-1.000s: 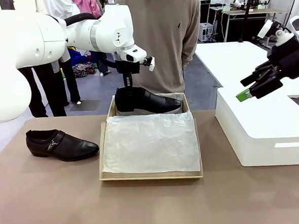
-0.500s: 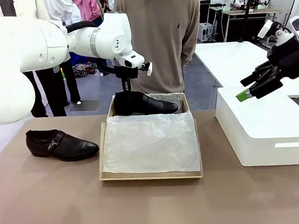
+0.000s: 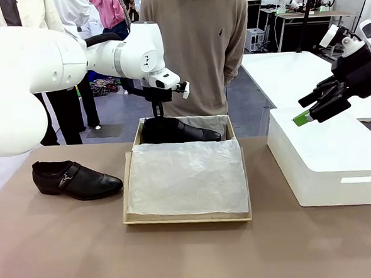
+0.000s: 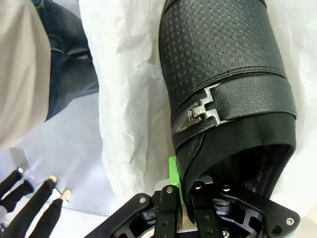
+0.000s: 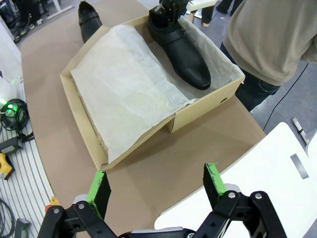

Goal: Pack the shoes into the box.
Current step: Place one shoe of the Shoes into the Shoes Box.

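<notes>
Black leather sits lower than a second ago: the boxed shoe (image 3: 180, 130) then hung with its heel raised, and now it lies down in the far end of the box (image 3: 188, 220), beyond the tissue paper (image 3: 186, 177). The left gripper (image 3: 160, 113) has come down with it, clenched on the heel collar (one green pad (image 4: 173, 171) is outside it). The shoe is glossy and pointed, with a small metal buckle (image 4: 200, 112) on its strap. Its long axis runs along the far wall, toe to the robot's right. The other shoe (image 3: 76, 179) rests on the table (image 3: 66, 247) left of the box, toe likewise right. The right gripper (image 3: 305, 114) hangs spread above the white block (image 3: 328, 162).
</notes>
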`<state>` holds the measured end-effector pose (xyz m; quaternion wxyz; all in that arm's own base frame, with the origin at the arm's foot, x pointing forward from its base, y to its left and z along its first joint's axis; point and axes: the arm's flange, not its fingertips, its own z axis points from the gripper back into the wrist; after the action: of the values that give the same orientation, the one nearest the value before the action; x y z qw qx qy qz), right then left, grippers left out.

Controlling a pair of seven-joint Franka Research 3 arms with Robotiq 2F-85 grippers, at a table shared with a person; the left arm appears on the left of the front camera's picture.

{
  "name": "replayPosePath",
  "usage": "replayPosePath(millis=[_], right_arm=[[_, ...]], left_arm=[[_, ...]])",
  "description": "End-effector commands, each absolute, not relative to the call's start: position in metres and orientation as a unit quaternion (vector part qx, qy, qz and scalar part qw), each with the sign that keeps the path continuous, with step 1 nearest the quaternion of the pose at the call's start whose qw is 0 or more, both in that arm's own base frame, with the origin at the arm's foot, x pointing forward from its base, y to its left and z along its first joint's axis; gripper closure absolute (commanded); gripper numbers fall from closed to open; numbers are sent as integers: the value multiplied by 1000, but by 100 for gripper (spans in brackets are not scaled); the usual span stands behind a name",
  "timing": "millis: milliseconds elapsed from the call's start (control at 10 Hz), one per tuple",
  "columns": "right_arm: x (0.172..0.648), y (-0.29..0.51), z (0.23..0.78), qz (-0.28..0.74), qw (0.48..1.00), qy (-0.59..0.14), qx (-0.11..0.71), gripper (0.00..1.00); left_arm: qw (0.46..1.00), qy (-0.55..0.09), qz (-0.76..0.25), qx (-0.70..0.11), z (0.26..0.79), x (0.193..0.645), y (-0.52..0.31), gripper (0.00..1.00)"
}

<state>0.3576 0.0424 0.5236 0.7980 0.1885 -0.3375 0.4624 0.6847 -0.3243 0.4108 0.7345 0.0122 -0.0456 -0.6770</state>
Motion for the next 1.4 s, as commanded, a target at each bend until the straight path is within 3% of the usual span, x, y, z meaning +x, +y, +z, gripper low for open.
replayPosePath(millis=[0, 100, 200, 600, 700, 1300], right_arm=[[361, 41, 522, 470, 786, -349, 197, 0], [361, 41, 522, 470, 786, -349, 197, 0], [361, 41, 522, 470, 786, -349, 197, 0], [361, 41, 522, 470, 786, -349, 197, 0], [361, 41, 522, 470, 786, -349, 197, 0], [361, 41, 522, 470, 786, -349, 197, 0]], left_arm=[[729, -49, -683, 20, 415, 688, -327, 100], [730, -43, -682, 16, 411, 688, -327, 100], [730, -41, -682, 13, 410, 687, -326, 84], [732, -45, -680, 12, 417, 687, -322, 5], [729, -44, -683, 13, 430, 682, -321, 0], [713, -35, -700, 22, 496, 642, -281, 0]])
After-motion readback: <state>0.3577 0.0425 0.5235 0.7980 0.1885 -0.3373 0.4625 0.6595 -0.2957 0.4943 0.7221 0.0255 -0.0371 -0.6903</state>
